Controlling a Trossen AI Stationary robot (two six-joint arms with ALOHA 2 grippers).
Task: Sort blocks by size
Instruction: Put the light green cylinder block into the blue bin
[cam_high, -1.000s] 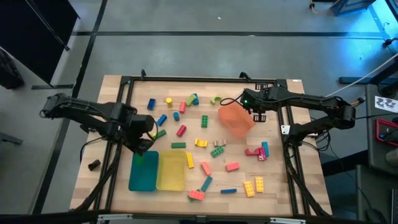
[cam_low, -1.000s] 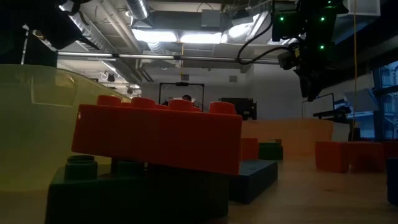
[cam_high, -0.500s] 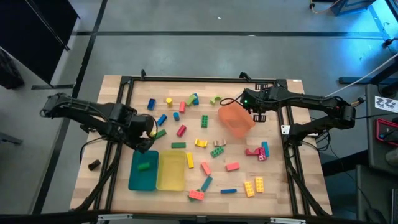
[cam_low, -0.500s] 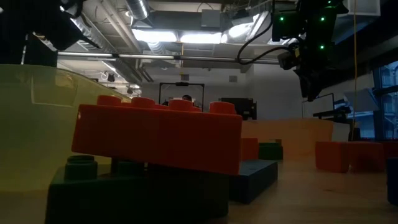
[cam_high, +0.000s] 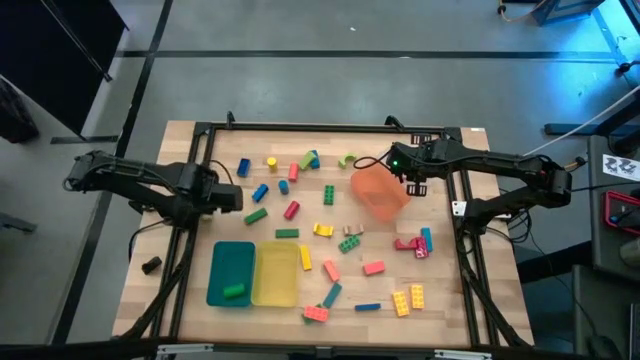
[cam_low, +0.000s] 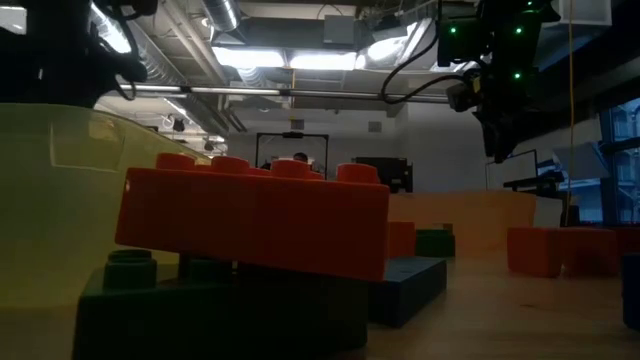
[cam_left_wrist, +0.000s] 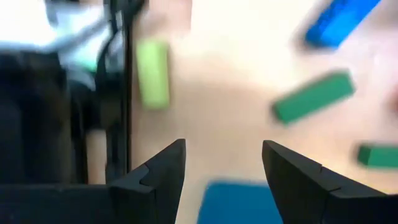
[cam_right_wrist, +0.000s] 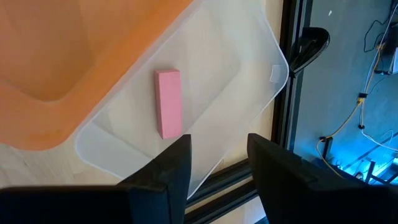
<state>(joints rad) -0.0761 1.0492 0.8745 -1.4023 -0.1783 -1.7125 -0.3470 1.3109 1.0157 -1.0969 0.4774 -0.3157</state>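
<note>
Four trays sit on the wooden surface (cam_high: 440, 300). The teal tray (cam_high: 231, 272) near the left front holds one short green block (cam_high: 235, 291) at its near end, lying roughly crosswise. Touching its right side, the yellow tray (cam_high: 276, 273) shows nothing inside from above. Toward the back right, the translucent orange tray (cam_high: 380, 192) overlaps a clear tray (cam_right_wrist: 242, 68), in which a single pink block (cam_right_wrist: 168, 102) lies flat, a smooth-sided oblong with its long axis set diagonally to the tray's length.

The left tool (cam_high: 238, 197) hovers behind the teal tray, its dark fingers (cam_left_wrist: 163, 171) spread apart with nothing between them. The right tool (cam_high: 412, 186) hangs at the orange tray's back right edge; its two fingers (cam_right_wrist: 168, 168) stand apart over the clear tray's rim, gripping nothing.

Loose studded plastic blocks are scattered across the middle and right of the surface at mixed angles. A long green bar (cam_high: 287, 234) lies left to right just behind the yellow tray, and a blue bar (cam_high: 367, 307) lies likewise near the front. At table height, a red studded brick (cam_low: 250, 215) rests tilted atop a dark green one (cam_low: 225, 305).
</note>
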